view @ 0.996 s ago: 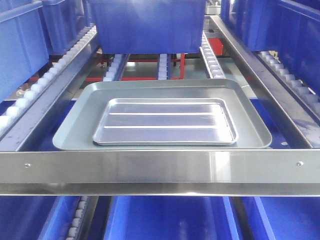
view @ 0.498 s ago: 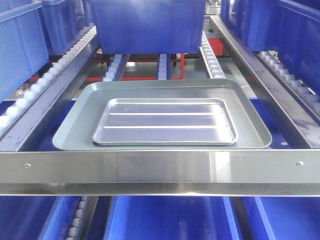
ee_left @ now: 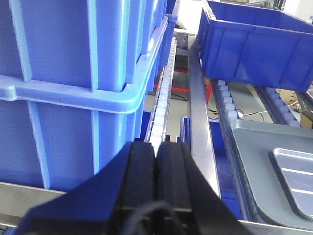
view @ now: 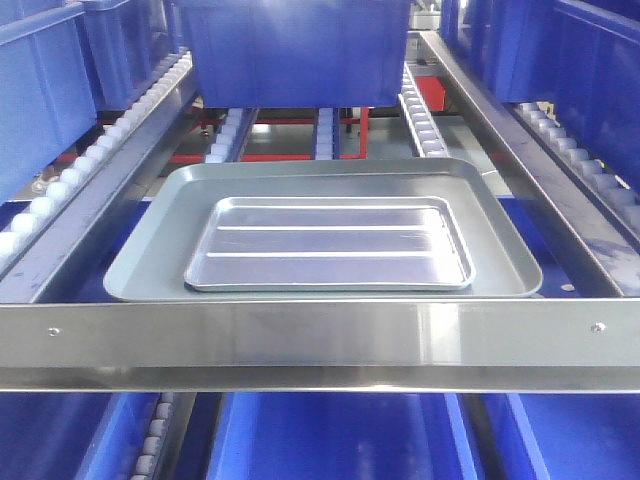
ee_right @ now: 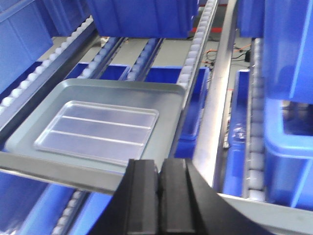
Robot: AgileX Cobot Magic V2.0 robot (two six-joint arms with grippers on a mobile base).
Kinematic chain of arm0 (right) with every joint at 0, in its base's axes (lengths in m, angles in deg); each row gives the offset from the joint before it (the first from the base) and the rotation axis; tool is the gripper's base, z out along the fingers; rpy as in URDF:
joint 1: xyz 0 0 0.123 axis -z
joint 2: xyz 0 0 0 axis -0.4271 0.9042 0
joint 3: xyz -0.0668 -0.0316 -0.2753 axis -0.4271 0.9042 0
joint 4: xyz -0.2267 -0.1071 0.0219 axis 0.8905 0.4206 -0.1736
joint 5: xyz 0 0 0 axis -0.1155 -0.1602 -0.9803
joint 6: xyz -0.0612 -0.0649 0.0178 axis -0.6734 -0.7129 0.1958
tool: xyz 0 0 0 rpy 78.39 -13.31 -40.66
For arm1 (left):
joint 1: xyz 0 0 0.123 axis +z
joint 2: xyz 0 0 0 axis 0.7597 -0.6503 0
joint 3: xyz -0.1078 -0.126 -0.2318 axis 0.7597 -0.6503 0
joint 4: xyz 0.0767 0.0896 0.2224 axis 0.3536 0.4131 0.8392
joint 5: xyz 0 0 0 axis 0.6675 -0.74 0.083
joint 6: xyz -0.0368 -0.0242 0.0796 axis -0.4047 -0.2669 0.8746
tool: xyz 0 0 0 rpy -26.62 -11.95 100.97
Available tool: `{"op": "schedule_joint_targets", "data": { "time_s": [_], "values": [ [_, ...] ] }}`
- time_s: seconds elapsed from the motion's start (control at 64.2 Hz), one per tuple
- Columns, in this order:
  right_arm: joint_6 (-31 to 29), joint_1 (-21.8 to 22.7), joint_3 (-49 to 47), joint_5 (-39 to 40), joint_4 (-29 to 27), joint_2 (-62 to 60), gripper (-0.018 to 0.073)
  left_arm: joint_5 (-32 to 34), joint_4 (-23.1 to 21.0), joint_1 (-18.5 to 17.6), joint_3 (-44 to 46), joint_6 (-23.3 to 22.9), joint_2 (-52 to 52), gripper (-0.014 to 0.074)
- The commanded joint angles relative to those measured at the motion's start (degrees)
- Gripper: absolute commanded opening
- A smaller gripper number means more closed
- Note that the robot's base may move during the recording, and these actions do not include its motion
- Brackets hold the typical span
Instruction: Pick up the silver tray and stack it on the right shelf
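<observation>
Silver tray nested flat inside larger grey tray, behind near steel rail. Left gripper and right gripper pressed together, empty, poised short of any grasp.

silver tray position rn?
Front view, centre: the silver tray lies flat inside the larger grey tray, just behind the rack's front rail.

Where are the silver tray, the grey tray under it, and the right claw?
silver tray (view: 330,245), front view, ridged base.
grey tray (view: 150,255), front view, bare left floor.
right claw (ee_right: 159,169), right wrist view, seam between its closed fingers.
</observation>
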Motion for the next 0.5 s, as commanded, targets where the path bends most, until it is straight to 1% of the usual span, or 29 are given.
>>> {"op": "schedule_joint_targets", "data": {
  "time_s": [0.0,0.078,0.14,0.265,0.389,0.482],
  "values": [
    [-2.4,2.7,-0.3,8.1,2.0,0.7,0.0049,4.8,-0.4,0.0,-1.0,0.1,0.1,-0.0101],
    [-6.3,7.9,2.6,14.2,0.9,0.6,0.0049,4.8,-0.4,0.0,-1.0,0.1,0.1,-0.0101],
    [-7.9,12.1,6.2,19.3,-0.9,0.5,0.0049,4.8,-0.4,0.0,-1.0,0.1,0.1,-0.0101],
    [-8.3,18.6,13.6,25.6,-2.0,-1.9,0.0049,4.8,-0.4,0.0,-1.0,0.1,0.1,-0.0101],
    [-8.3,22.7,21.9,30.9,-2.2,-6.1,0.0049,4.8,-0.4,0.0,-1.0,0.1,0.1,-0.0101],
    [-8.3,23.7,28.1,36.1,-3.1,-9.3,0.0049,4.8,-0.4,0.0,-1.0,0.1,0.1,-0.0101]
  ]
}}
